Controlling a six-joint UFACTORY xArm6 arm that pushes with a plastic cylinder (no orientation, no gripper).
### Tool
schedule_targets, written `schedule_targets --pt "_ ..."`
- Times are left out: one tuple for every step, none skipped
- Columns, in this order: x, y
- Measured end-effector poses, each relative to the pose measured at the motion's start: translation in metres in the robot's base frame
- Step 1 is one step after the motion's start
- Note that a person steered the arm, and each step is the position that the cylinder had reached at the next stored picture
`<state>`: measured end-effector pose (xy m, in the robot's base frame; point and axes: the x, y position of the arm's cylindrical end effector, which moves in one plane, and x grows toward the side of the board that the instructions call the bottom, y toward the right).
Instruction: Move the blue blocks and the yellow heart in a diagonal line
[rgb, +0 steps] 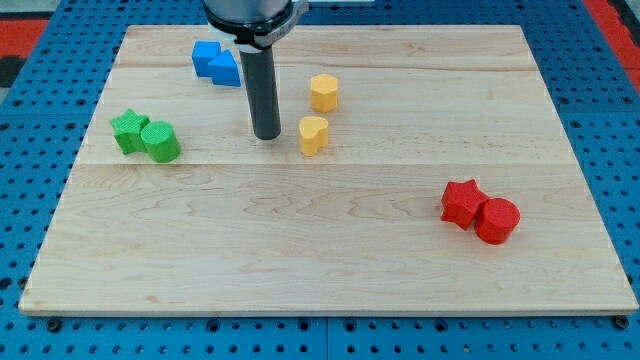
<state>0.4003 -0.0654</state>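
Two blue blocks touch each other near the view's top left: a blue cube-like block (206, 57) and a blue block (225, 69) just right and below it. A yellow heart (313, 134) lies near the board's middle top. A yellow hexagon (323, 92) stands just above it, apart from it. My tip (266, 136) rests on the board just left of the yellow heart, with a small gap between them, and below right of the blue blocks.
A green star (129, 130) touches a green cylinder (161, 141) at the view's left. A red star (462, 202) touches a red cylinder (497, 221) at the view's lower right. The wooden board (330, 270) lies on a blue pegboard.
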Motion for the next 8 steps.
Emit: schedule_targets --pt "0.010 0.003" --pt "0.010 0.023" --pt "0.020 0.012" --pt "0.031 0.050" --pt "0.059 0.092" --pt "0.055 0.130" --pt "0.034 0.217" --pt "0.056 0.265"
